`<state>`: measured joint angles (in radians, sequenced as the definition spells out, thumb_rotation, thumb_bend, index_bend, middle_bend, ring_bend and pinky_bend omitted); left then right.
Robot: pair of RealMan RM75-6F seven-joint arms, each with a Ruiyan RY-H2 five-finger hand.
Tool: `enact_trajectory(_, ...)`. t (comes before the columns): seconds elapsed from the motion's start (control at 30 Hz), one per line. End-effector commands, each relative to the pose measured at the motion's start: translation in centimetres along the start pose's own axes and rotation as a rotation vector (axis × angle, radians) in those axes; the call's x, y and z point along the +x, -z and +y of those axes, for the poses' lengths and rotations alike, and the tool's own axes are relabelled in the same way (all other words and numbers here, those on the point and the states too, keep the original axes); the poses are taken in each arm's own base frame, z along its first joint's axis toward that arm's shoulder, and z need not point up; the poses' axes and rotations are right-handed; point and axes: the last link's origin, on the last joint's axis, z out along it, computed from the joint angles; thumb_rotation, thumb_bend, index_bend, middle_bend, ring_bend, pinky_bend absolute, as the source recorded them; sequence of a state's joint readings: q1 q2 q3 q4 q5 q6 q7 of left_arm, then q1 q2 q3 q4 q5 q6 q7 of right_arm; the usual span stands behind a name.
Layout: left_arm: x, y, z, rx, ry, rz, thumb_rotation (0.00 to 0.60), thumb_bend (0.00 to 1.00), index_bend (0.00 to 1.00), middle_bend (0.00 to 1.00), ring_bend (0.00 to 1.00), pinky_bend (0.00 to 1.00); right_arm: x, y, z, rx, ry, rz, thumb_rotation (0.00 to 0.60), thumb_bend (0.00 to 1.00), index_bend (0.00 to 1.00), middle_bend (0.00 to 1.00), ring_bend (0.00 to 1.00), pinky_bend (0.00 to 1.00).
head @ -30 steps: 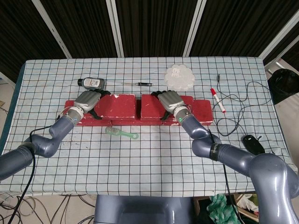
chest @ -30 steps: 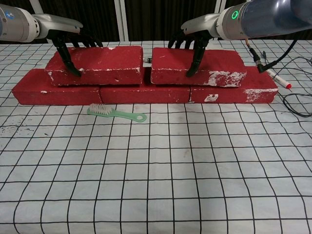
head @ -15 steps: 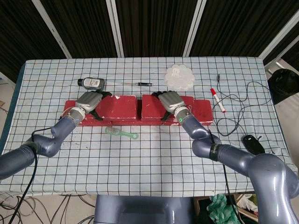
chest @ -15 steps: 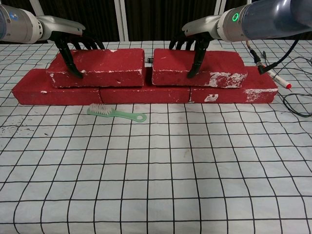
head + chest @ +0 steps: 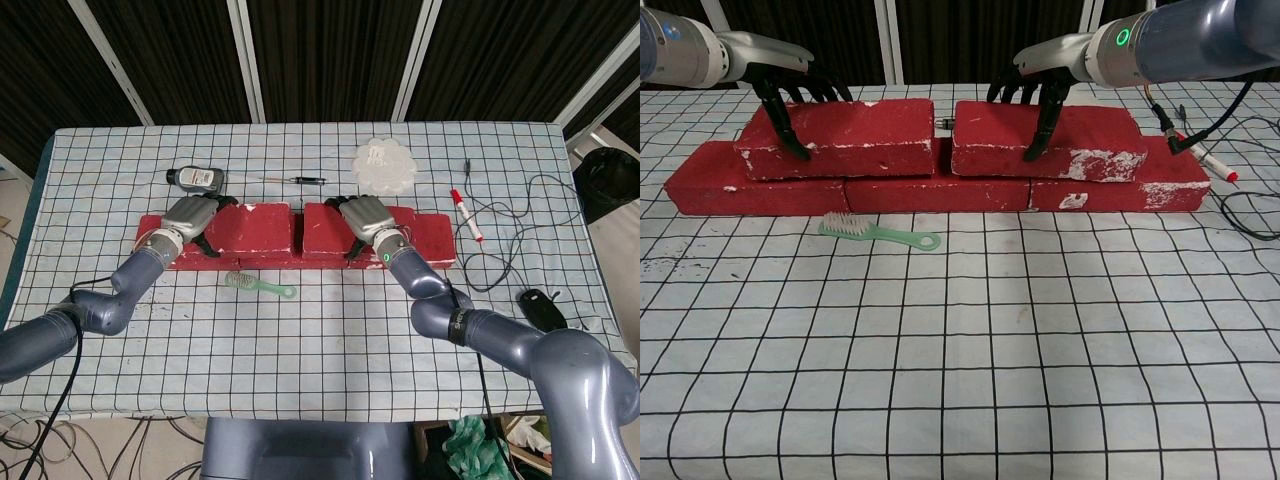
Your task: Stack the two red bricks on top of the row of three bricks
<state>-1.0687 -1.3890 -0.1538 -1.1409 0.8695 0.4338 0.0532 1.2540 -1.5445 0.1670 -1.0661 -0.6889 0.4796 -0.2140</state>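
**Operator:** Checked cloth (image 5: pixel 330 340) covers the table, with dark panels behind it. Report the head view.

**Inspector:** Three red bricks form the bottom row (image 5: pixel 300 258), lying end to end across the middle of the cloth. Two upper bricks rest on that row: the left upper brick (image 5: pixel 255 228) and the right upper brick (image 5: pixel 330 228), side by side with a narrow gap between them. The left hand (image 5: pixel 190 215) grips the left end of the left upper brick, fingers over its far edge and thumb down its near face. The right hand (image 5: pixel 365 218) grips the right upper brick the same way, near its middle. A green brush (image 5: pixel 258 286) lies just in front of the row. Behind it are a small bottle (image 5: pixel 197 178), a thin pen (image 5: pixel 300 180) and a white scalloped disc (image 5: pixel 386 165). A red marker (image 5: pixel 465 215), a black cable (image 5: pixel 510 235) and a black mouse (image 5: pixel 542 306) lie to the right.

**Operator:** Report the chest view.

**Inspector:** The bottom row (image 5: pixel 935 192) carries both upper bricks (image 5: pixel 840 135) (image 5: pixel 1080 138), each spanning a joint below. The left hand (image 5: pixel 790 95) and the right hand (image 5: pixel 1040 90) each hold their brick, thumb pressed on the front face. The green brush (image 5: pixel 880 233) lies apart from the row.
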Motion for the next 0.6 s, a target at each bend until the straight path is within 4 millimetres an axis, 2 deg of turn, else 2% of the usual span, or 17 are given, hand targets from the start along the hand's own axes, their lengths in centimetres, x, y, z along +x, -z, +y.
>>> enact_trajectory(0.03, -0.10, -0.06, 0.27, -0.001, -0.004, -0.005, 0.600, 0.14, 0.14, 0.18, 0.08, 0.16, -0.06, -0.02, 0.03, 0.000, -0.001, -0.001, 0.600, 0.16, 0.14, 0.21, 0.23, 0.23)
enact_trajectory(0.4, -0.18, -0.24, 0.60, 0.004, -0.008, -0.009, 0.600, 0.05, 0.14, 0.18, 0.08, 0.15, -0.27, -0.21, 0.21, -0.007, -0.002, -0.012, 0.600, 0.13, 0.14, 0.19, 0.17, 0.23)
enact_trajectory(0.6, -0.02, -0.27, 0.74, 0.003, -0.012, -0.002, 0.600, 0.04, 0.14, 0.17, 0.07, 0.14, -0.30, -0.28, 0.21, -0.007, -0.003, -0.014, 0.600, 0.12, 0.13, 0.18, 0.16, 0.23)
